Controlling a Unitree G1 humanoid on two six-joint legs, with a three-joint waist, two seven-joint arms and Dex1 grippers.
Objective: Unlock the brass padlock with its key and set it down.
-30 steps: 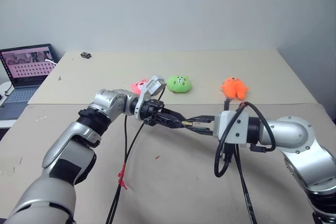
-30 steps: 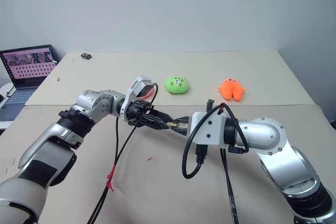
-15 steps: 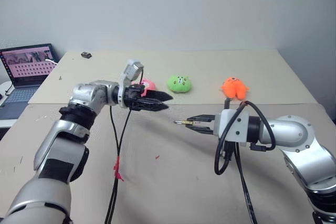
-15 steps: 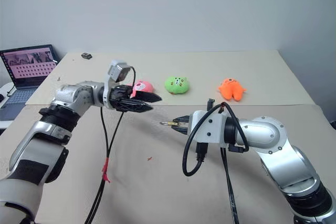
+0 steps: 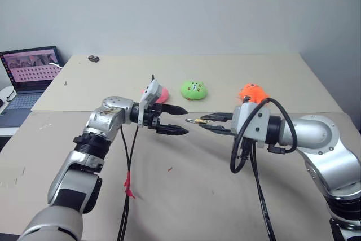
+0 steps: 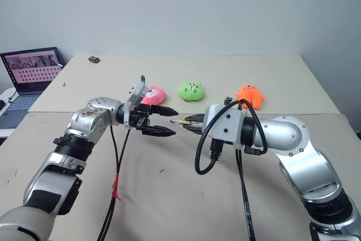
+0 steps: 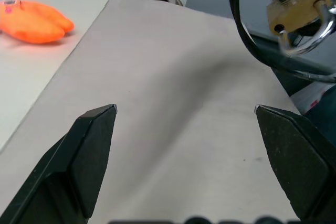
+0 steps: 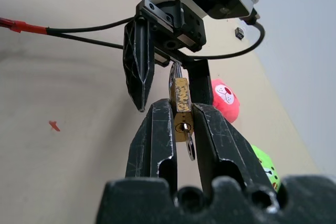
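- your bench (image 5: 237, 196) runs wide and pale under both arms; nothing of the task lies on it, because the lock is held up in the air above it.
- a laptop (image 5: 28, 77) sits off the far left edge, well apart from the work.
- 3 plush toys, pink (image 6: 153, 95), green (image 5: 193, 90) and orange (image 6: 250, 95), lie in a row behind the arms and play no part.
- your right hand (image 8: 181, 124) is clamped on the brass padlock (image 8: 181, 109), presenting it level toward the left arm so the other side can work on it.
- your left hand (image 5: 174, 120) has its fingers wide apart and grips nothing; it points at the lock from just beside it, likely lined up to take hold.
- the key (image 8: 189, 146) sits in the keyhole facing the right wrist, hanging down between the right fingers.
- the silvery shackle (image 7: 310, 35) faces your left hand; whether it has sprung open, you cannot tell.
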